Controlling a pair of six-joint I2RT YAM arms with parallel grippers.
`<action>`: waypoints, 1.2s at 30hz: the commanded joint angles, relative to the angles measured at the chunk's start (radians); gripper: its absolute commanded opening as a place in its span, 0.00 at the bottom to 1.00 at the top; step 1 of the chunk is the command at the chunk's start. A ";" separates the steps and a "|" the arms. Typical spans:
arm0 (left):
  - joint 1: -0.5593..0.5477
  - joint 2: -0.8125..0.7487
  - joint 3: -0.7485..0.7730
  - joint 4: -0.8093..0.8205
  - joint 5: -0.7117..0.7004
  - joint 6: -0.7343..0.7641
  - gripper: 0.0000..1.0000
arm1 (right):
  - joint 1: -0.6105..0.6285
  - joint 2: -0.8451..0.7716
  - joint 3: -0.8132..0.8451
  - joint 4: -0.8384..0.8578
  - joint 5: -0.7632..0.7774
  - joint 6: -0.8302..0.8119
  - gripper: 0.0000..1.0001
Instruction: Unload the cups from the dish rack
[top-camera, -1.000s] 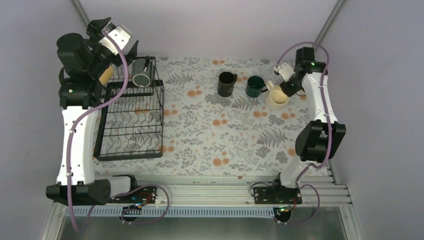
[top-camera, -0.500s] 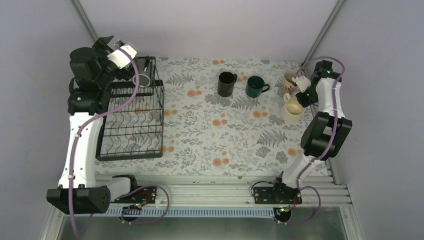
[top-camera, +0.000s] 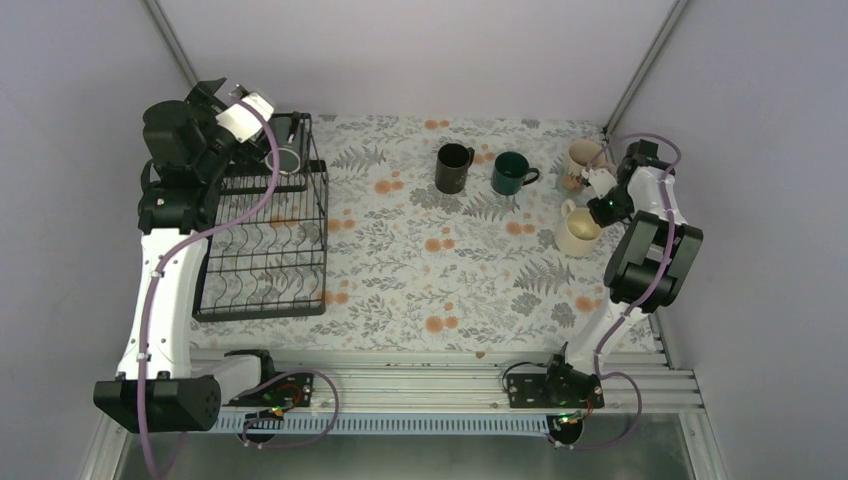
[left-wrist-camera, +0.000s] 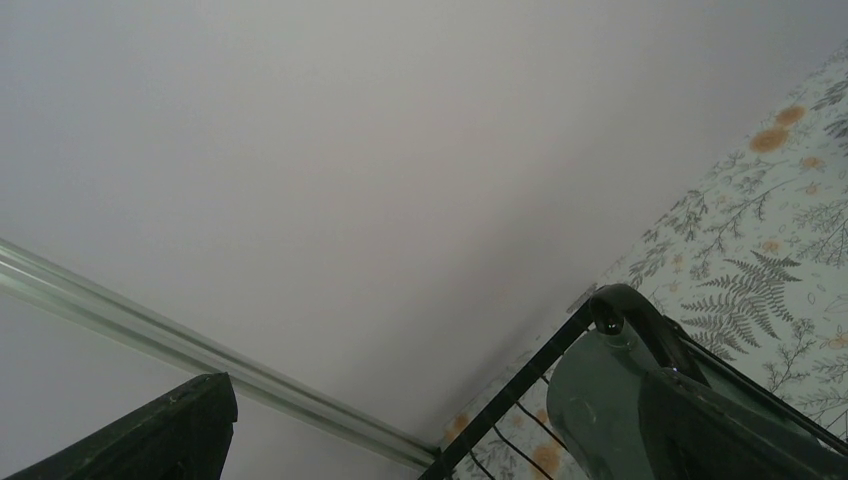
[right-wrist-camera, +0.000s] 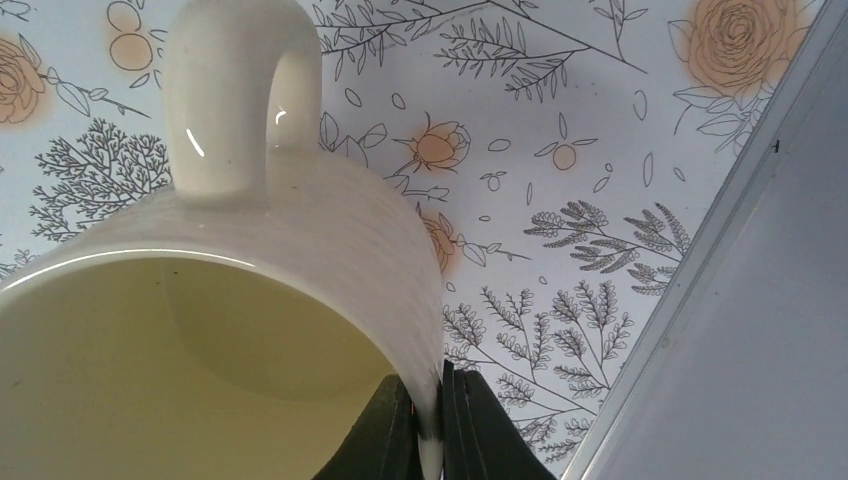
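Note:
The black wire dish rack (top-camera: 262, 262) stands at the left. A dark grey mug (top-camera: 285, 156) lies on its side on the raised upper shelf. My left gripper (top-camera: 267, 137) is open just beside it. In the left wrist view the mug (left-wrist-camera: 598, 398) sits against one finger (left-wrist-camera: 735, 430), and the jaws stand wide apart. My right gripper (top-camera: 601, 207) is shut on the rim of the beige mug (top-camera: 578, 231) at the right edge; its fingers (right-wrist-camera: 400, 432) pinch the wall of the mug (right-wrist-camera: 250, 270). The yellow mug is out of view.
A black mug (top-camera: 453, 167) and a dark green mug (top-camera: 512, 172) stand at the back middle of the floral mat (top-camera: 440, 270). A cream lettered mug (top-camera: 579, 160) stands at the back right, close to my right arm. The right wall rail (right-wrist-camera: 720, 250) runs close to the beige mug.
My right gripper carried the beige mug from beside the green mug toward the right edge and nearer. My left gripper came down toward the grey mug on the upper shelf.

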 joint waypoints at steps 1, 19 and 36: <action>0.003 0.028 0.001 0.017 -0.034 -0.028 1.00 | -0.015 -0.014 -0.040 0.072 -0.029 0.010 0.04; -0.061 0.248 0.240 -0.165 -0.147 -0.134 1.00 | -0.020 -0.216 0.011 0.072 -0.047 0.026 0.60; -0.233 0.470 0.394 -0.390 -0.389 -0.547 1.00 | 0.046 -0.369 0.138 -0.006 -0.064 0.162 0.62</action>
